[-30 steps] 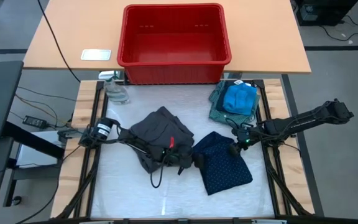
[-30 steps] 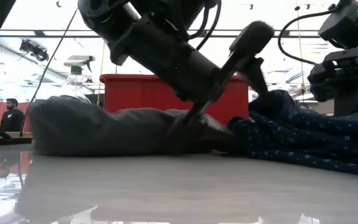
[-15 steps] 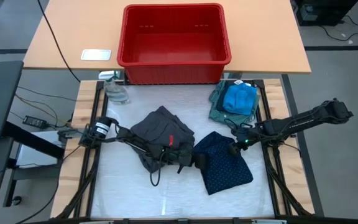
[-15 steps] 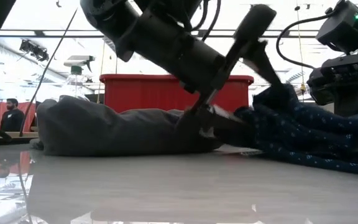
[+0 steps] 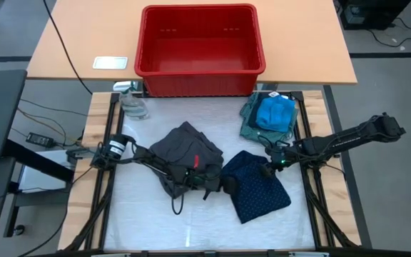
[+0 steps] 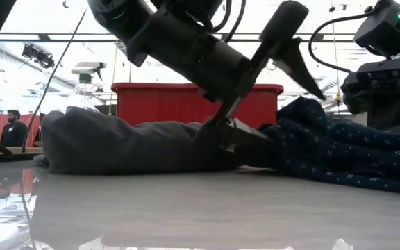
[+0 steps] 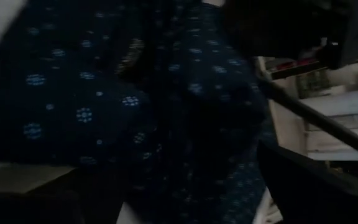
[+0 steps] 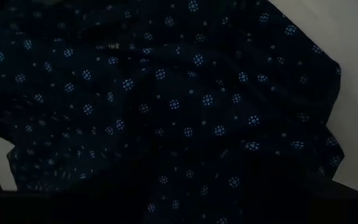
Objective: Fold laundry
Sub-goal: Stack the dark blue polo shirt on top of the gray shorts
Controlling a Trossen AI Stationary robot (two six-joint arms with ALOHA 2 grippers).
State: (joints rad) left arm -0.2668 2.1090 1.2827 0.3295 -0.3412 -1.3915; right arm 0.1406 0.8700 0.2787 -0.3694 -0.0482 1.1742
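Cloth is the whole matter here: the navy dotted piece lies limp and rumpled at about four o'clock from the middle of the surface, and I judge it light, floppy and apt to drag or bunch unless taken by a hem or corner. Its nine o'clock edge touches the large charcoal-grey garment, so lifting one may tug the other. The left gripper sits low at that seam, its fingers spread wide with the lower tip down where the two cloths meet. The right gripper rests at the dotted piece's one o'clock corner; whether it pinches the cloth I cannot tell. The bright blue small garment lies on the grey-green shirt at one o'clock, hard against the surface's edge. Open room lies toward six and eight o'clock; the red bin stands beyond at twelve.
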